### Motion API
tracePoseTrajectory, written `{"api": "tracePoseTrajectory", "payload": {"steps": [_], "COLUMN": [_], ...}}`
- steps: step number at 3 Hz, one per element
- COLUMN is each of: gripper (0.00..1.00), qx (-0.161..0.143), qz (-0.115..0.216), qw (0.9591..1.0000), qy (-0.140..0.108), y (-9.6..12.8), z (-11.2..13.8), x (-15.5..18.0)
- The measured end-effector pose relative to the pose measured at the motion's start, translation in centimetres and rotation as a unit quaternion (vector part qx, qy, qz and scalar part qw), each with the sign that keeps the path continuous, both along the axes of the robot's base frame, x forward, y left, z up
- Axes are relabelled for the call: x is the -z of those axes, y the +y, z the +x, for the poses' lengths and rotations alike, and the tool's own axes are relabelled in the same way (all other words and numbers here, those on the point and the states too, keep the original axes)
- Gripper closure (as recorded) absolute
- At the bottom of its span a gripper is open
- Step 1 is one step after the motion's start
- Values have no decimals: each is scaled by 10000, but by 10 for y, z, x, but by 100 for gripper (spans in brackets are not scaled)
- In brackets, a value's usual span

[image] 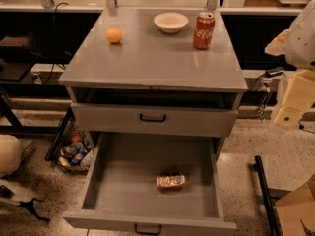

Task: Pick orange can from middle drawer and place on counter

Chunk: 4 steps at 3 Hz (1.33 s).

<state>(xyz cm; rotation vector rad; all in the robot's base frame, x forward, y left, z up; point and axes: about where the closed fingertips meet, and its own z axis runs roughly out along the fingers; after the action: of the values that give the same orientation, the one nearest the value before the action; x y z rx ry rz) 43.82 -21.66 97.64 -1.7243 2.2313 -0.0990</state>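
Note:
The orange can [171, 181] lies on its side on the floor of the open middle drawer [93, 181], near the drawer's centre and a little toward the front. The drawer is pulled out far, with its black handle at the bottom edge. The counter [152, 58] is the grey top of the cabinet above it. My gripper [294, 90] is a pale shape at the right edge of the view, beside the cabinet at about counter height, well up and to the right of the can and touching nothing.
On the counter stand an orange ball [114, 35], a white bowl [171, 22] and a red Coca-Cola can [203, 30]. A shut, shallower drawer front [152, 117] sits above the open drawer. A basket of clutter [74, 151] is on the floor at left, and a black bar [265, 191] at right.

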Motion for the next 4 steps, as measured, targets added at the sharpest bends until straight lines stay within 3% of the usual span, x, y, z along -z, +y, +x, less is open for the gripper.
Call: {"api": "tracePoseTrajectory", "payload": {"steps": [1, 2, 3, 4], "gripper": [0, 0, 0, 0], "qx": [0, -45, -347, -690], "qz": [0, 19, 181, 511], "qw": [10000, 9999, 9983, 9941], "qy": [0, 157, 421, 665], "y": [0, -3, 1, 15], "z": [0, -1, -6, -17], "x": [0, 28, 97, 182]}}
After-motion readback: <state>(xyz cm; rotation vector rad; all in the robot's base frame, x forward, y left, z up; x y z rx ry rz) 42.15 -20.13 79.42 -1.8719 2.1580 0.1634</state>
